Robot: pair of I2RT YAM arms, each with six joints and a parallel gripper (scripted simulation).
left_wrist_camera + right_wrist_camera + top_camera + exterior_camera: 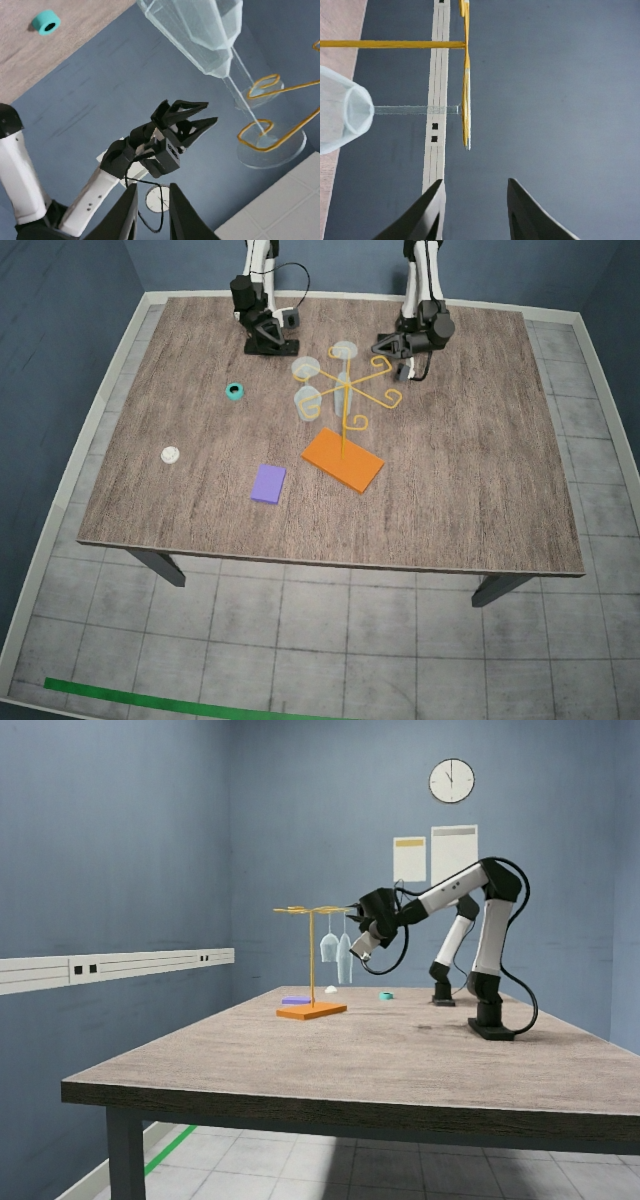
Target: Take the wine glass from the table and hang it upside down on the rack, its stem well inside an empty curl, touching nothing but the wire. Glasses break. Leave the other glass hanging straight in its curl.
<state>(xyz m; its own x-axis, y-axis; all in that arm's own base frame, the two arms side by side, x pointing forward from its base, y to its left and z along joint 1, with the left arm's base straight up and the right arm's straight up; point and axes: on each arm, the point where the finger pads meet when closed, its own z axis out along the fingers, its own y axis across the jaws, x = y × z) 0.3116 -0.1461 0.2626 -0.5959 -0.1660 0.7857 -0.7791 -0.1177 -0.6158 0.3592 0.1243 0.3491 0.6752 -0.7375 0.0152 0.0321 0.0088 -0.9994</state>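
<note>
A round-bowled wine glass (307, 404) (329, 950) hangs upside down, its foot over one rack curl. A narrow glass (342, 400) (344, 965) (210, 62) hangs upside down from the neighbouring curl. Both look upside down in the exterior view. The yellow wire rack (361, 472) (311, 957) stands on its orange base. My left gripper (377, 348) (351, 912) (153, 192) is partly open, empty, at about curl height beside the rack. My right gripper (282, 338) (213, 112) (476, 188) is open and empty, a little away from the hanging glasses. Exact stem depth in the curls is unclear.
Several other curls are empty. A purple block (268, 483) (295, 1000) lies near the rack base. A teal ring (231, 395) (386, 996) (44, 20) and a white knob (170, 454) (330, 989) lie on the table farther off.
</note>
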